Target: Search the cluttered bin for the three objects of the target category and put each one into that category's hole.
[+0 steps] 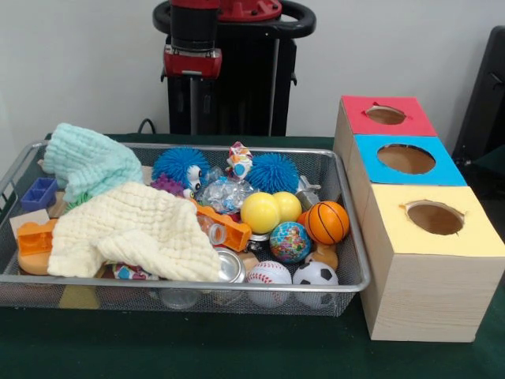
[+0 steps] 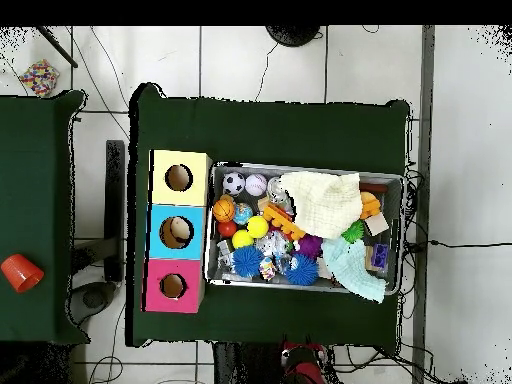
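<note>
The arm is drawn back well beyond the far edge of the silver wire-mesh bin; the pincer's opening cannot be told, since no tips are visible in either view. Nothing is seen being carried. The search step is judged to be barely begun. Below and ahead of the arm, small balls are clustered at the bin's end nearest the boxes: two yellow smooth balls, an orange basketball-patterned ball, a globe-printed ball, a black-and-white football ball. A cream waffle cloth covers much of the other end. Beside the bin, three wooden boxes with red, blue and yellow holed tops are lined up. A descent over one exposed object is called for next.
</note>
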You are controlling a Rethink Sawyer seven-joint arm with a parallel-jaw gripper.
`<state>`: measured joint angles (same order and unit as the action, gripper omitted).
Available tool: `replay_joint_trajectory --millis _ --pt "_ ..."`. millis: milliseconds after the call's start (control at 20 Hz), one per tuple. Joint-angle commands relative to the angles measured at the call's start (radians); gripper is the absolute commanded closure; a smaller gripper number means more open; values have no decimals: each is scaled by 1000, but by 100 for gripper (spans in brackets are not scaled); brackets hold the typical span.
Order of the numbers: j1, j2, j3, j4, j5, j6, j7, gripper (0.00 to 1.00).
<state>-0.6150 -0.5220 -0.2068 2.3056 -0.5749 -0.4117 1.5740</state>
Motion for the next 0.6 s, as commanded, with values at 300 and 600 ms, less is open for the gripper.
replay_joint_trajectory --millis 300,600 --pt "-5 -290 240 -30 123 245 188 0" --pt "-26 -334 293 -49 152 345 158 0"
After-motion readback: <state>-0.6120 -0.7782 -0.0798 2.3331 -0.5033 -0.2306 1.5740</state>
